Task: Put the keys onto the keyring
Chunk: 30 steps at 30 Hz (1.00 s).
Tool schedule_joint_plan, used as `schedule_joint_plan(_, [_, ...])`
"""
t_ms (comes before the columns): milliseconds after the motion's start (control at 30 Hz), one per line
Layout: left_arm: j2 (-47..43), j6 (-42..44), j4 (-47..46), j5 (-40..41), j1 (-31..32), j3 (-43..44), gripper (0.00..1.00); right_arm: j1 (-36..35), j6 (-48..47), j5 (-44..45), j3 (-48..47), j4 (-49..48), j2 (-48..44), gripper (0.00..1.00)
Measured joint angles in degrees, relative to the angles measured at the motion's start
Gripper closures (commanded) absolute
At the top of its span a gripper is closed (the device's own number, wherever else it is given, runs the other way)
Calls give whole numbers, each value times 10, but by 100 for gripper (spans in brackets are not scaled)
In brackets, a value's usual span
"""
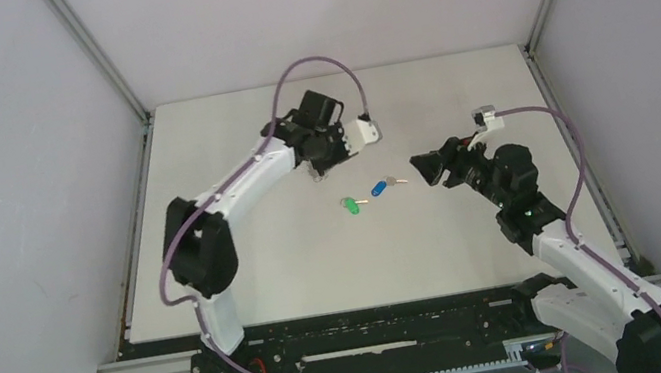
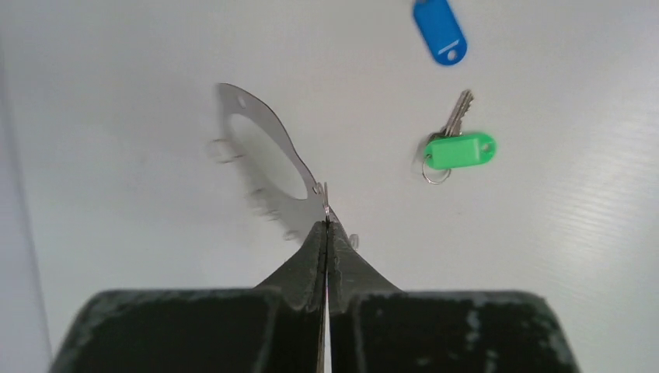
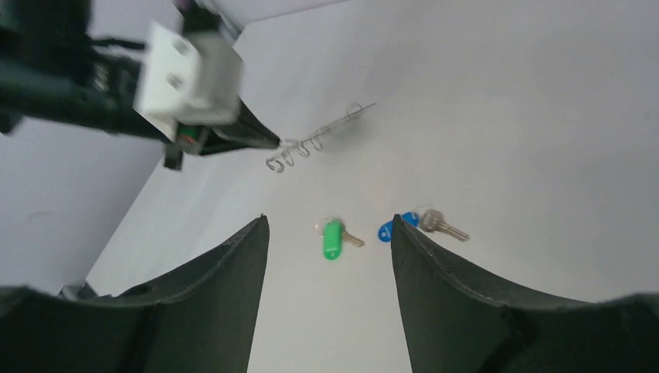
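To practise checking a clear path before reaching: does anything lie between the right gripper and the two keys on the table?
Nothing visible. The right gripper faces the blue key and the green key, with only table between them. The left gripper holds the keyring farther back, off that line.

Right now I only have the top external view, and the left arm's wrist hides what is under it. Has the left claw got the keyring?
Observer: Yes. The left wrist view shows the left claw shut on the rim of the keyring.
Operator: Is the ring lying flat?
Observer: No, it looks tilted; the right wrist view catches it nearly edge-on, wire loops showing along its rim.
Operator: And on the other side?
Observer: The right claw is open, with the green key and the blue key lying apart on the table, only the green one framed between its fingers in its own view.
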<state>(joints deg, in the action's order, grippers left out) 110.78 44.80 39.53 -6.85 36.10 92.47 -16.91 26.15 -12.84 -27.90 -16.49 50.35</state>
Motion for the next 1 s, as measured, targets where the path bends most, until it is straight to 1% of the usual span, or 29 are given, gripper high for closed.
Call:
schedule_joint_plan(167, [-103,-56,59,-47,-8,53,100,-26,-23,-45,-39,23,-4,35])
schedule_joint_plan(300, [-189,-128,85,-82,-12,82,100,-100,-64,-54,-99,50,-3,35])
schedule_joint_plan(433, [-260,-169,106,-114,-12,81,100,-164,-113,-62,-158,84,-4,35])
schedule_joint_plan(533, [-316,-178,118,-136,-12,55,100,-189,-144,-89,-196,109,-4,35])
schedule_joint_plan(733, [-439,-165,150,-176,-6,-58,100,-209,-174,-148,-257,130,1,35])
schedule_joint_plan(767, [-455,-165,151,-180,-4,-73,100,-217,-179,-149,-266,133,6,33])
schedule_joint_plan(833, [-483,-170,151,-186,-2,-102,100,-228,-184,-144,-278,137,18,26])
schedule_joint_plan(867, [-492,-173,151,-187,-1,-115,100,-231,-186,-137,-281,141,25,24])
schedule_joint_plan(900, [-500,-176,151,-188,-1,-129,98,-233,-186,-128,-282,146,34,23])
schedule_joint_plan(933, [-504,-179,151,-186,-1,-143,95,-235,-186,-117,-282,155,43,21])
schedule_joint_plan(967, [-506,-181,152,-182,-1,-156,88,-238,-185,-105,-281,161,52,16])
schedule_joint_plan(1000, [-504,-184,152,-177,-1,-165,75,-239,-184,-83,-280,170,66,11])
